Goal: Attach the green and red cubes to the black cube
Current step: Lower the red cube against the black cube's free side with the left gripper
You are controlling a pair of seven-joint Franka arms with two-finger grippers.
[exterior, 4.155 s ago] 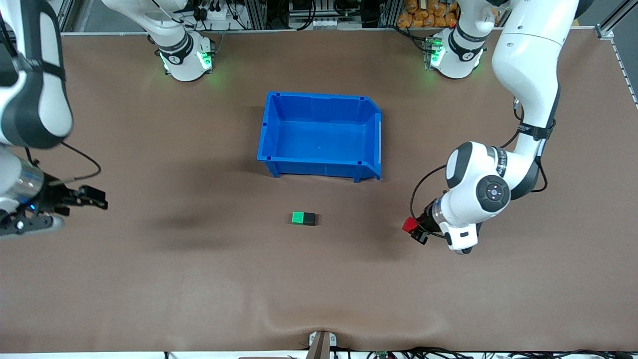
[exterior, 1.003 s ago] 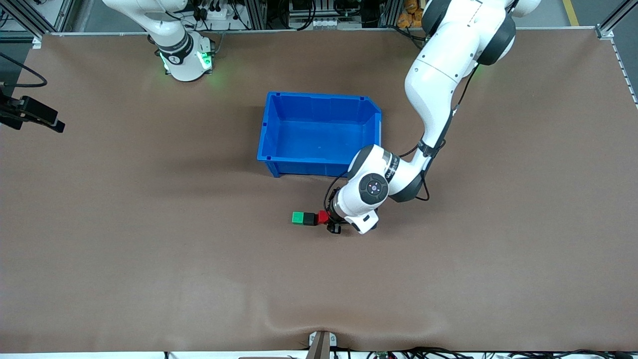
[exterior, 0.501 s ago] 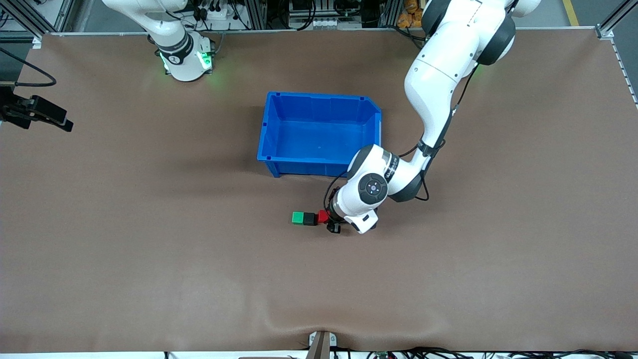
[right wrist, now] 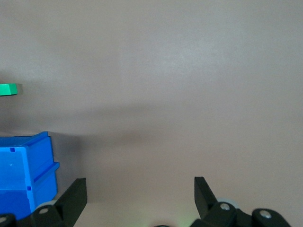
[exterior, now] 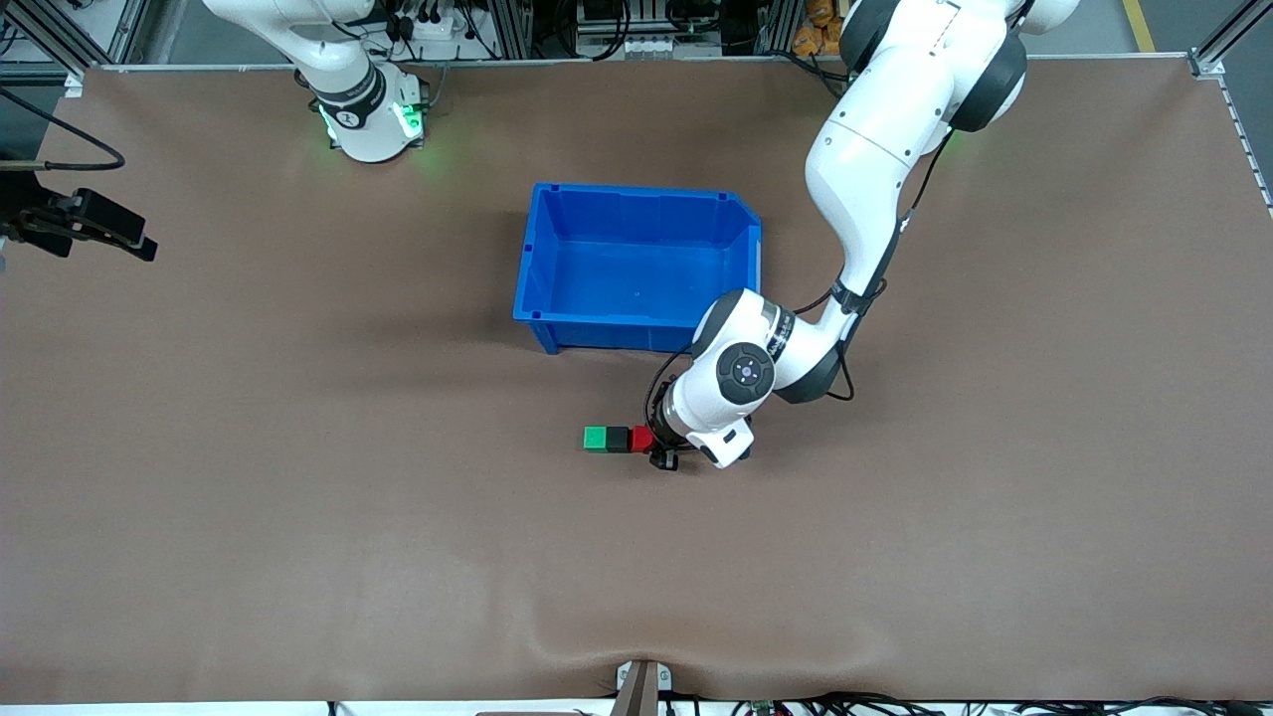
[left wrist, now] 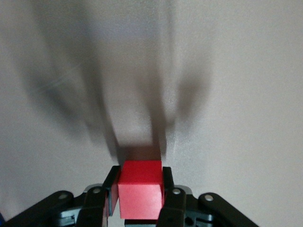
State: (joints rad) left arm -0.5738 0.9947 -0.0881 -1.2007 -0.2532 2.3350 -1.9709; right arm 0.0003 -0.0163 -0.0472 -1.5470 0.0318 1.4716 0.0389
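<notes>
My right gripper (exterior: 149,249) waited wide open, empty. Small bright green cube (exterior: 595,438) sat joined to matt black cube (exterior: 618,439); my left gripper (exterior: 658,446) pinched the bright red cube (exterior: 641,439) against it, near the blue plastic bin (exterior: 636,333). Only release left, I judged.

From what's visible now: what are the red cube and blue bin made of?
The small bright red cube, clamped in the left gripper jaws: likely plastic, possibly painted wood; flat colour, crisp edges, faint sheen. The blue open-topped bin: moulded plastic, semi-gloss; ribbed rim and feet, soft highlights inside.
</notes>
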